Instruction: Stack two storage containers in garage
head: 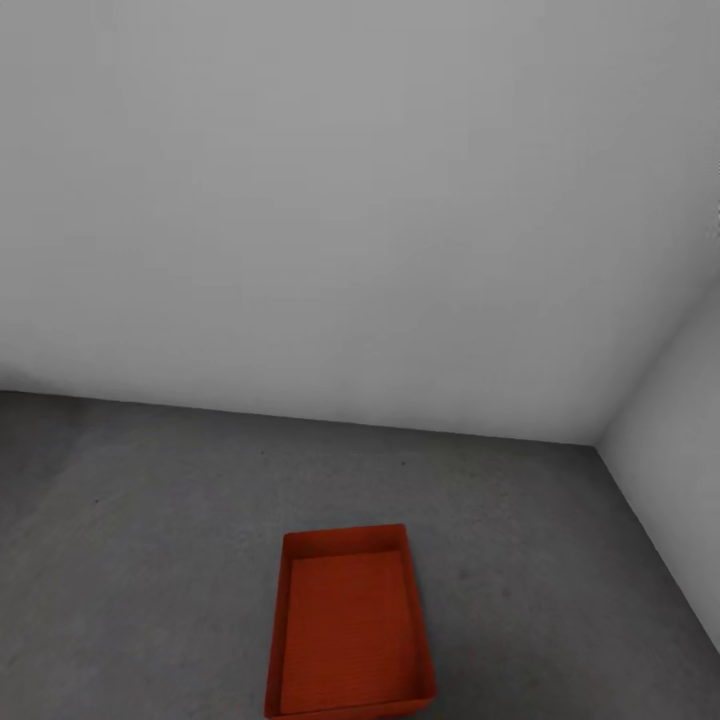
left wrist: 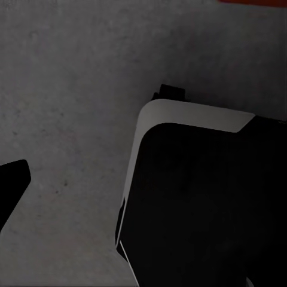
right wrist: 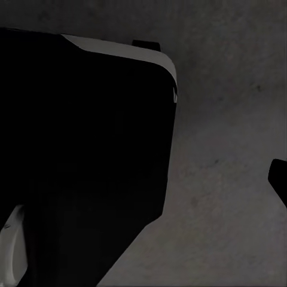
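Observation:
One orange-red storage container (head: 348,625) sits open side up on the garage's rough dark grey floor (head: 150,520), low in the head view and near the centre. Its inside looks bare. A thin strip of the same orange-red container (left wrist: 251,2) shows at the edge of the left wrist view. A single dark fingertip (left wrist: 12,182) of my left gripper hangs over bare concrete, and a single dark fingertip (right wrist: 279,178) of my right gripper does the same. Nothing shows between the fingers, and their spread is out of frame.
A pale grey back wall (head: 350,200) meets a side wall (head: 680,480) in a corner to the right of the bin. My own black, white-edged body (left wrist: 203,203) takes up much of both wrist views, as seen again at the body (right wrist: 84,149).

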`<state>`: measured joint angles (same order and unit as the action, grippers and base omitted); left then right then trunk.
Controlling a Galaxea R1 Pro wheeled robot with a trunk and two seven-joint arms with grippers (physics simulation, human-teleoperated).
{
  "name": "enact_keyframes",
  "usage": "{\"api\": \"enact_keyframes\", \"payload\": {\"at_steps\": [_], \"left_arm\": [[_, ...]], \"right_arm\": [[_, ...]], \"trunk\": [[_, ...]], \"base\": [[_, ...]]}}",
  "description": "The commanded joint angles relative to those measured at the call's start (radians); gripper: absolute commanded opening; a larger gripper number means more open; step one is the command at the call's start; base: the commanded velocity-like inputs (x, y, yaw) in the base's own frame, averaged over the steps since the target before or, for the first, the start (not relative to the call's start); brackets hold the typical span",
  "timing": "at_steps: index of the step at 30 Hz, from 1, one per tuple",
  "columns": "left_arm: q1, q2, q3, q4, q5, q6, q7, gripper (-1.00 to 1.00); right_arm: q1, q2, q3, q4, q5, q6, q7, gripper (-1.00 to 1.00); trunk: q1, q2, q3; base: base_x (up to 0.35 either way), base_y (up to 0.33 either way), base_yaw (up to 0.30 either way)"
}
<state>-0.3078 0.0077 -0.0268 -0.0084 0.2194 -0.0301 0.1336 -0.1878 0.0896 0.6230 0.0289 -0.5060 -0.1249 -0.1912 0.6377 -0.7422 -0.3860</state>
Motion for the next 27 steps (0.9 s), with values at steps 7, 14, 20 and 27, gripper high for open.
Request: {"api": "enact_keyframes", "payload": {"at_steps": [7,14,20,27], "left_arm": [[-0.001,0.000,-0.003,0.001,0.008,-0.003,0.001,1.00],[-0.001,0.000,-0.004,0.001,0.007,-0.003,0.001,1.00],[-0.001,0.000,-0.004,0.001,0.007,-0.003,0.001,1.00],[-0.001,0.000,-0.003,0.001,0.007,-0.003,0.001,1.00]], "right_arm": [[-0.001,0.001,0.008,0.003,-0.009,-0.005,-0.001,1.00],[0.001,0.001,0.009,0.003,-0.009,-0.005,-0.001,1.00],[0.002,0.001,0.009,0.003,-0.009,-0.005,-0.001,1.00],[0.002,0.001,0.009,0.003,-0.009,-0.005,0.000,1.00]], "trunk": [[0.000,-0.001,0.010],[0.000,-0.001,0.021],[0.000,-0.001,0.031],[0.000,-0.001,0.042]], "base": [[0.000,0.000,0.000],[0.000,0.000,0.000],[0.000,0.000,0.000],[0.000,0.000,0.000]]}}
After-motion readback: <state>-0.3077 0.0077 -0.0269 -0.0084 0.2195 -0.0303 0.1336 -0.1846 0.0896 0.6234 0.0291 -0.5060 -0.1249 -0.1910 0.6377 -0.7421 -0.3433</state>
